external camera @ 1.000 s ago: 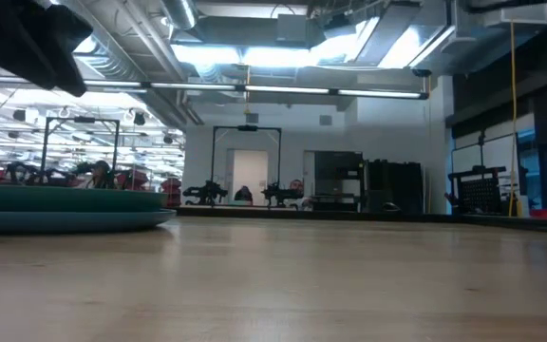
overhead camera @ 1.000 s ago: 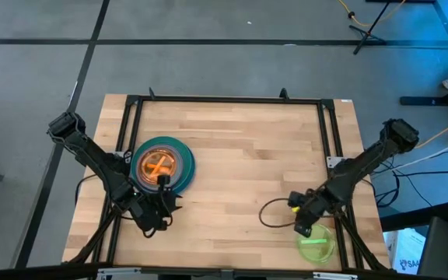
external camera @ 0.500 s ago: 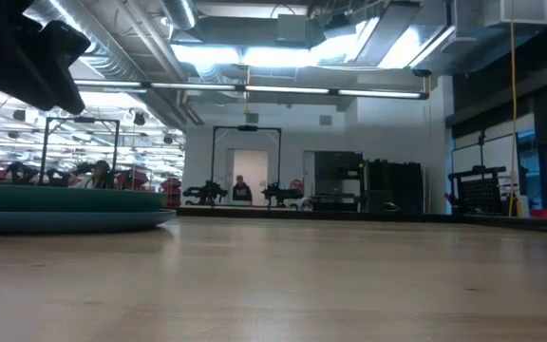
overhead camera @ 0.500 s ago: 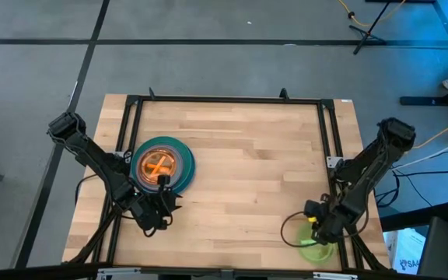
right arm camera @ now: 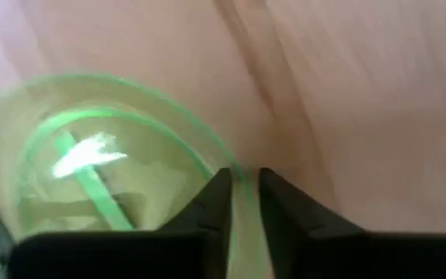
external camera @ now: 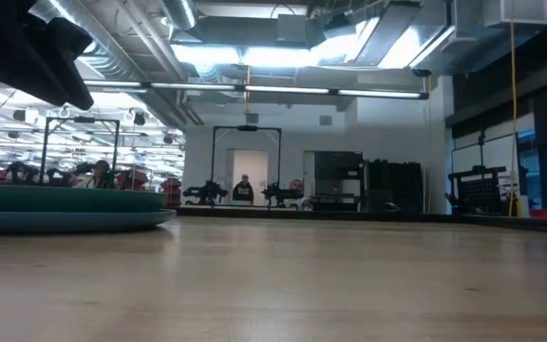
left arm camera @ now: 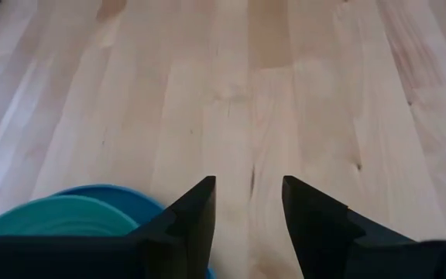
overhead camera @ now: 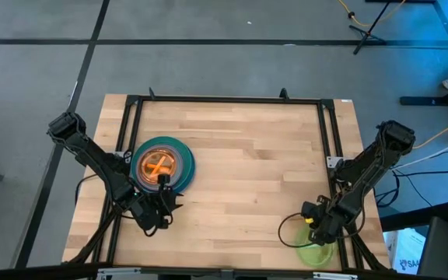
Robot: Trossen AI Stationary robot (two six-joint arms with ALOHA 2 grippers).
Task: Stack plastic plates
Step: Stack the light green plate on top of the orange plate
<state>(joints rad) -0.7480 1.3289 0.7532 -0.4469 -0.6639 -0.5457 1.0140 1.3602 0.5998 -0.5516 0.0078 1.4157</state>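
The stack of plates [overhead camera: 162, 166] sat at about nine o'clock on the wooden bench [overhead camera: 247, 171], near its left edge. From above, an orange plate [overhead camera: 159, 165] lay uppermost, nested inside a teal plate [overhead camera: 179, 152], with a blue plate [overhead camera: 190, 173] showing at the stack's rim toward four o'clock. In the low view the stack [external camera: 65, 209] appeared as a flat teal-edged pile at the far left, resting on the bench [external camera: 302, 285].

The left end effector [overhead camera: 159, 218] waited just beyond the stack at about six o'clock of it. In the left wrist view its fingers [left arm camera: 200, 213] stood apart with bare bench [left arm camera: 285, 93] between them, gripping nothing; the teal plate [left arm camera: 53, 217] and blue plate [left arm camera: 134, 198] lay beside them.

A lime green plate [overhead camera: 315, 250] lay at the bench's five o'clock corner, well apart from the stack. The right end effector [overhead camera: 315, 233] was at this plate's rim on its twelve o'clock side. In the right wrist view its fingers [right arm camera: 215, 205] were drawn close together over the rim of the lime green plate [right arm camera: 107, 170], the rim passing through the narrow gap between them. Whether they pressed firmly on it could not be told with certainty, though they appeared to be still closing on the rim.
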